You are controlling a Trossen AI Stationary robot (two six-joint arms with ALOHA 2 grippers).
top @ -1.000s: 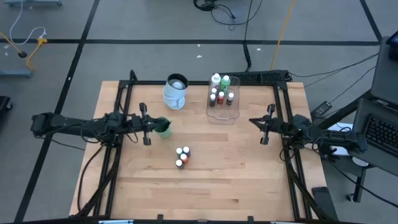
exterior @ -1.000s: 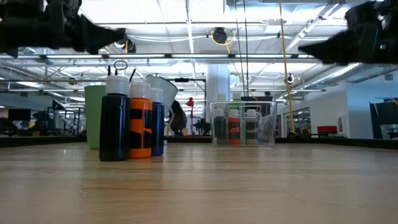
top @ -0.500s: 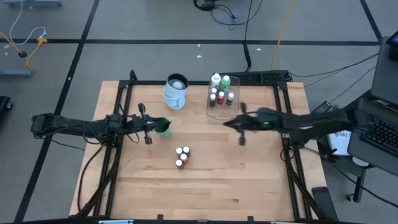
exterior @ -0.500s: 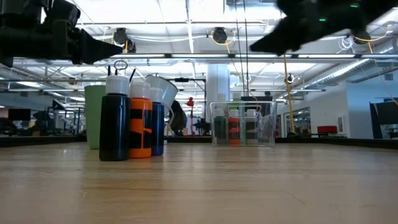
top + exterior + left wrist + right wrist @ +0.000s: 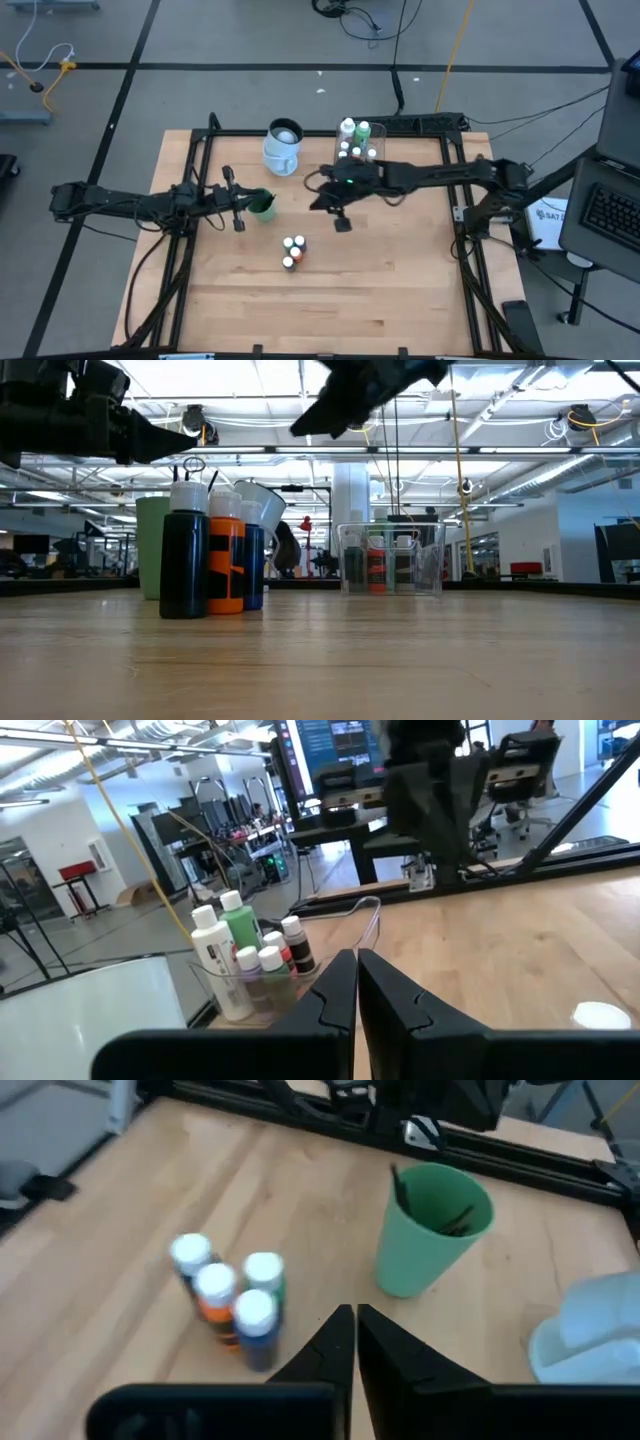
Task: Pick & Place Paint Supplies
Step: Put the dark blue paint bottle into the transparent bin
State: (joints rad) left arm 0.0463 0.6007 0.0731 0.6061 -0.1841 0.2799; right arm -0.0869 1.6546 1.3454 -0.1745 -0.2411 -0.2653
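Several tiny white-capped paint bottles [image 5: 292, 250] stand in a cluster on the wood near the table's middle; in the right wrist view the bottles [image 5: 230, 1290] show as dark, orange, green and blue. A green cup [image 5: 263, 205] holds dark-handled brushes [image 5: 445, 1215]. More bottles, among them a tall white one [image 5: 210, 955] and a tall green one [image 5: 240, 925], stand in the clear tray [image 5: 378, 150]. My right gripper [image 5: 342, 222] hovers shut above the table, right of the cluster. My left gripper [image 5: 245, 200] waits shut beside the green cup.
A white pitcher [image 5: 283, 146] stands at the far side, left of the tray. Black frame rails [image 5: 200, 180] run along the table's left, right and far edges. Bare wood [image 5: 330, 300] lies toward the near edge.
My right arm has swung from the table's right edge toward the left, passing in front of the tray, and now hangs over the middle of the table near the bottle cluster. Nothing on the table has moved.
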